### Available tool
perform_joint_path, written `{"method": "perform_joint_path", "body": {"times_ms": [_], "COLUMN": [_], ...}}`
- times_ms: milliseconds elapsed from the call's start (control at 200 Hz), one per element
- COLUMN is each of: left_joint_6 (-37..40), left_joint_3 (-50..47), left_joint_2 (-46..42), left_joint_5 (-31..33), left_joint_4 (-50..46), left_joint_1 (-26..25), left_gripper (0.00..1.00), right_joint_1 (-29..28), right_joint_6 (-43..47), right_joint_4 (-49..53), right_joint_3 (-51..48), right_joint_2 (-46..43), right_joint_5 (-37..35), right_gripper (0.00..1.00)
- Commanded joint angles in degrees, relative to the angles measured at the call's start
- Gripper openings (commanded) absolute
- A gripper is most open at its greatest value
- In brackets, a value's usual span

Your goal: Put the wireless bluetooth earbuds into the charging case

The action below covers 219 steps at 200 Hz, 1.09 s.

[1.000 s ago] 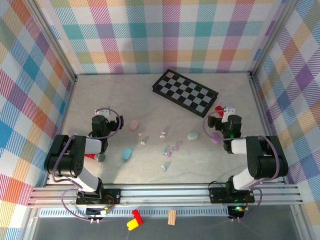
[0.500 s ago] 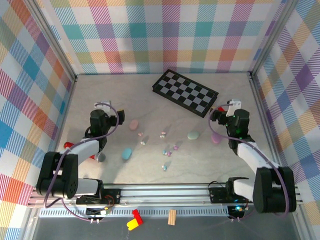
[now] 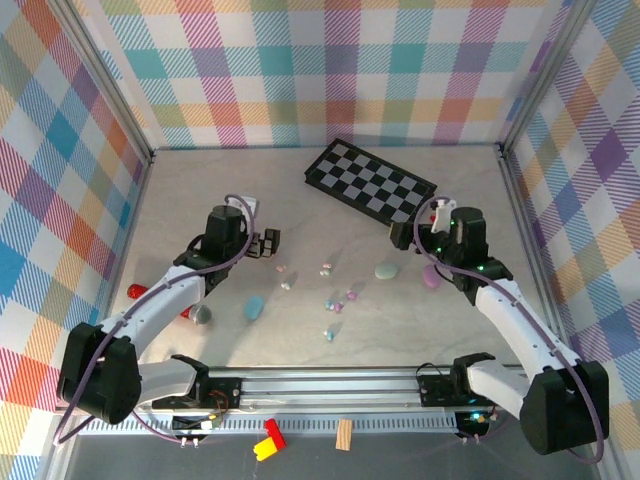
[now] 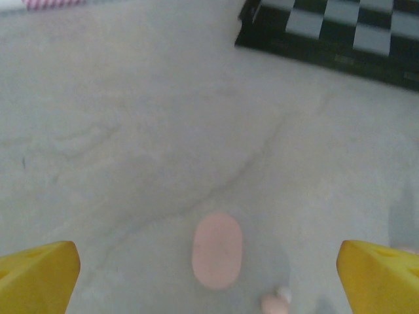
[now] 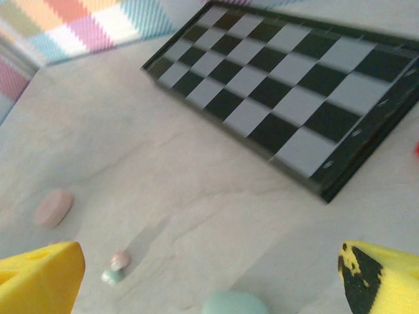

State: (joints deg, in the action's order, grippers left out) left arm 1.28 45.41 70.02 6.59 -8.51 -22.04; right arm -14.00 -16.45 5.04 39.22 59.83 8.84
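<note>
Earbuds (image 3: 326,268) lie loose across the middle of the desk (image 3: 200,190) in the top view, none of them in a case. Around them sit shut, pebble-shaped cases: a blue case (image 3: 253,306) to the left, and a green case (image 3: 386,270) and a purple case (image 3: 432,277) to the right. Both arms reach inward. The left jaws stand wide open and empty over the left side of the scatter. The right jaws, also open and empty, hover close by the green case, near the checkerboard (image 3: 370,185).

From the left wrist, a pink case (image 4: 217,250) lies flat, roughly centred between the yellow fingertips (image 4: 36,275). A pink bud (image 4: 275,302) sits just beside it at the bottom edge. This looks like an approach to a grasp. The arm should settle on one target before descending, since a careless close could nudge the other away.

From the right wrist, the green case peeks in at the bottom edge between the open fingertips (image 5: 39,278). Two buds (image 5: 116,267) touch each other further left. The buds are tiny and glossy, so a low, square, slow pinch suits them, and a case probably has to be opened first.
</note>
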Motion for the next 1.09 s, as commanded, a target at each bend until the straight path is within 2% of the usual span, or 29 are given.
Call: {"method": "perform_joint_path", "body": {"times_ms": [0, 130, 325, 505, 810, 1090], "left_joint_6": [-5.52, -12.42, -18.67, -19.69, -18.32, -17.45], "left_joint_3": [3.60, 5.33, 2.04, -0.33, -1.38, 0.42], "left_joint_2": [0.97, 0.28, -2.34, -0.86, 6.12, 12.99], "left_joint_5": [0.72, -0.44, -3.35, -3.95, -7.37, -8.24], "left_joint_4": [-23.92, -35.75, -40.52, -39.95, -36.11, -36.04], "left_joint_1": [-0.97, -2.13, -4.63, -6.16, -8.00, -9.76], "left_gripper": [1.00, 1.00, 0.97, 0.91, 0.76, 0.69], "right_joint_1": [-3.03, -5.26, -6.68, -7.88, -9.96, -11.31], "right_joint_6": [-2.62, -2.93, -2.70, -0.81, -5.15, -6.21], "right_joint_4": [4.11, 3.04, 2.20, 2.81, 0.10, -0.08], "right_joint_3": [1.37, 1.80, 6.14, 9.19, 8.30, 6.93], "right_joint_2": [1.81, 5.12, 10.64, 13.65, 16.23, 16.02], "right_joint_5": [1.12, 0.31, 0.58, -0.40, -0.26, -1.54], "right_gripper": [0.99, 0.99, 0.99, 0.99, 0.99, 0.99]}}
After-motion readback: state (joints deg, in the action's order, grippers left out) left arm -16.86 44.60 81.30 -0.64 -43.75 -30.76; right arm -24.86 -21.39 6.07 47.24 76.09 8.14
